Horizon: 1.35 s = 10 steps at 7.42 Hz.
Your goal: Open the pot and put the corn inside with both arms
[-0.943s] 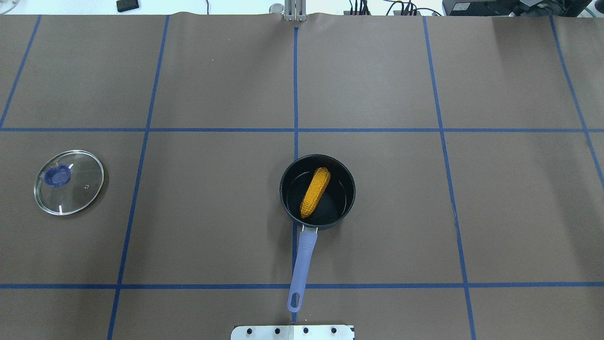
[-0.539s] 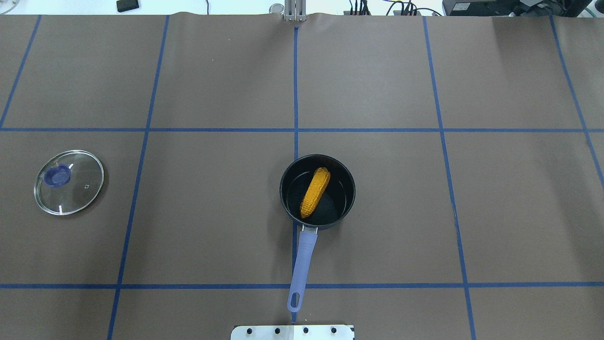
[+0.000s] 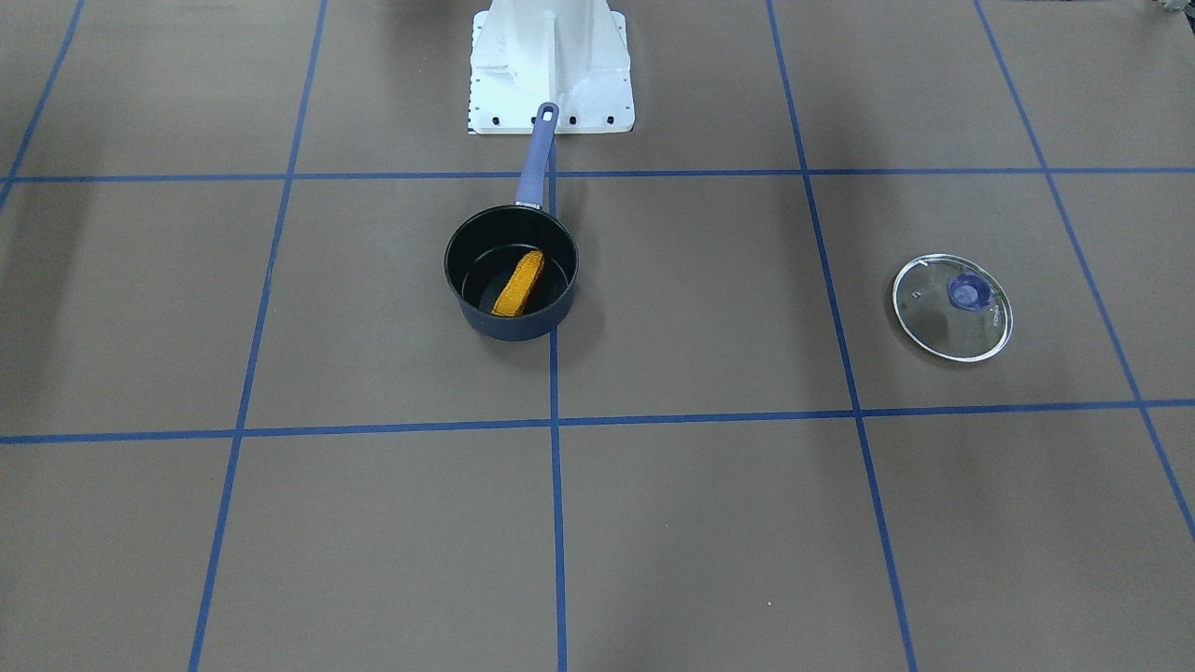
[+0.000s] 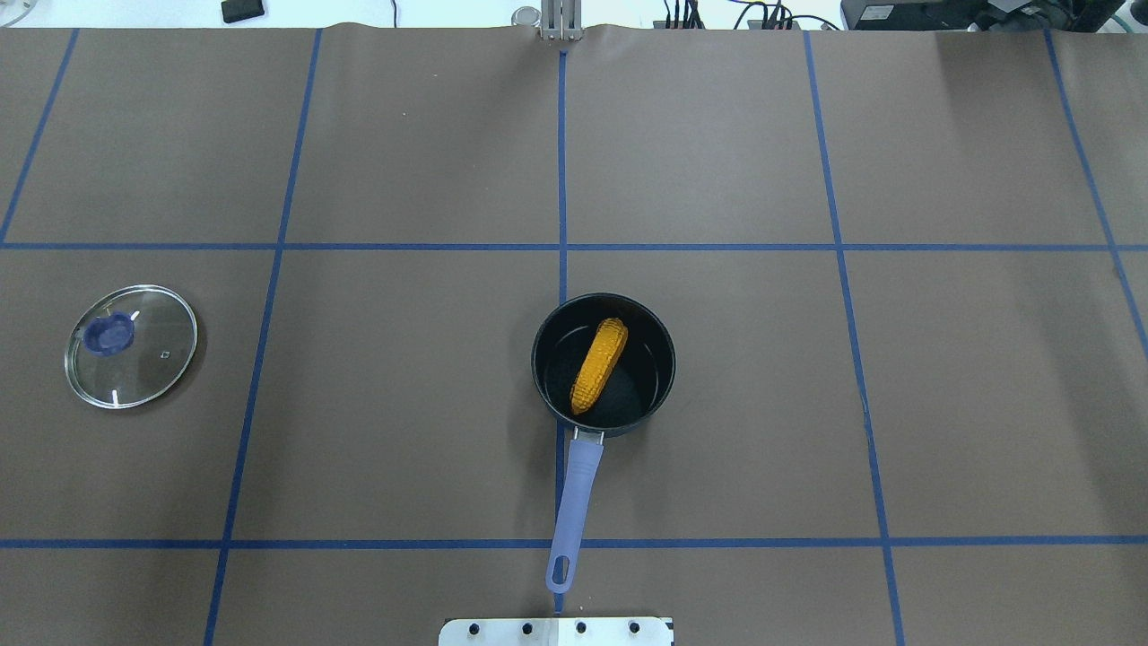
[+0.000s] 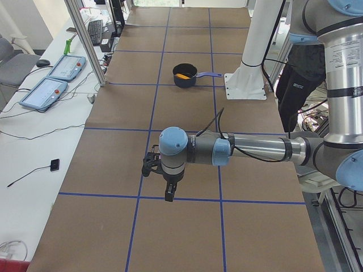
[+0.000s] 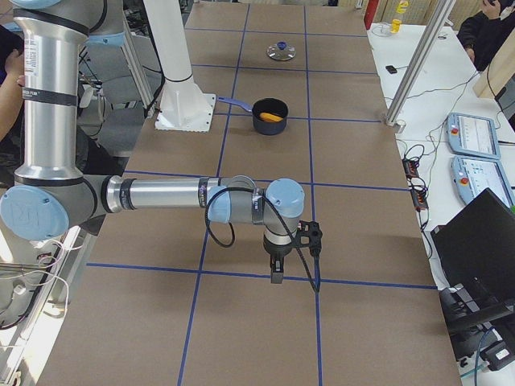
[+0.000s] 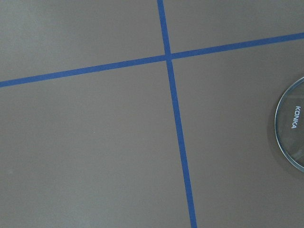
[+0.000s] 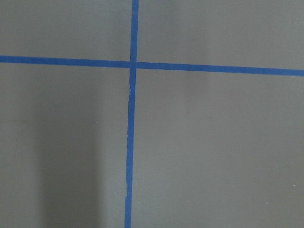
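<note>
The open dark pot [image 4: 539, 359] with a lavender handle [image 4: 574, 493] stands mid-table. The yellow-orange corn [image 4: 599, 365] lies inside it, also in the front-facing view [image 3: 518, 282]. The glass lid [image 4: 148, 359] with a blue knob lies flat far to the left, apart from the pot. Neither gripper shows in the overhead or front-facing views. The left gripper [image 5: 168, 195] shows only in the exterior left view and the right gripper [image 6: 276, 276] only in the exterior right view. Both hang above bare table far from the pot; I cannot tell whether they are open or shut.
The table is covered in brown paper with a blue tape grid. The white robot base pedestal [image 3: 551, 65] stands just behind the pot handle's tip. The left wrist view shows the lid's edge [image 7: 292, 128]. Side benches hold teach pendants [image 5: 59, 68] and cables.
</note>
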Available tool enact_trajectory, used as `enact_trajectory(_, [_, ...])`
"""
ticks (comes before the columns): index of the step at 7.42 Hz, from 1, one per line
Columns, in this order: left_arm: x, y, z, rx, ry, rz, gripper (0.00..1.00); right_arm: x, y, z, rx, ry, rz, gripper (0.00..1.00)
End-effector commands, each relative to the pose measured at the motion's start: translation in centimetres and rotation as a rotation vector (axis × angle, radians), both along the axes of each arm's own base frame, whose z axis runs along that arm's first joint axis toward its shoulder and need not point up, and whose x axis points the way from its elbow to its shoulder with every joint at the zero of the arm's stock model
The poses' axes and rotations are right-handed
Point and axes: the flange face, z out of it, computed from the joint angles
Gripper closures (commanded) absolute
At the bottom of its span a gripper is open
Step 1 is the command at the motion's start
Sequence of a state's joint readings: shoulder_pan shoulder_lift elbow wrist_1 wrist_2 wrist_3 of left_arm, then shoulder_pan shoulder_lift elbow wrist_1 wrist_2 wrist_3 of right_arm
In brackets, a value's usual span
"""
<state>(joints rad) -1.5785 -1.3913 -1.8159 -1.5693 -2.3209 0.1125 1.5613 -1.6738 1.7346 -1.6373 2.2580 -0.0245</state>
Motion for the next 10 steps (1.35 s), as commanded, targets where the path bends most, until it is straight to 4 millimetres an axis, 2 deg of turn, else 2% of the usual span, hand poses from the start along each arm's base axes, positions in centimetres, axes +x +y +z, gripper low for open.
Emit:
enact_trajectory(1, [0.00,0.00,-0.02,0.001,0.000,0.001,0.01,-0.06,-0.02,-0.03,0.001,0.000,-0.001,0.00])
enact_trajectory(10, [0.06,-0.10,-0.17,0.006,0.000,0.002,0.01,-0.27,0.17,0.24,-0.007,-0.028,-0.005,0.00])
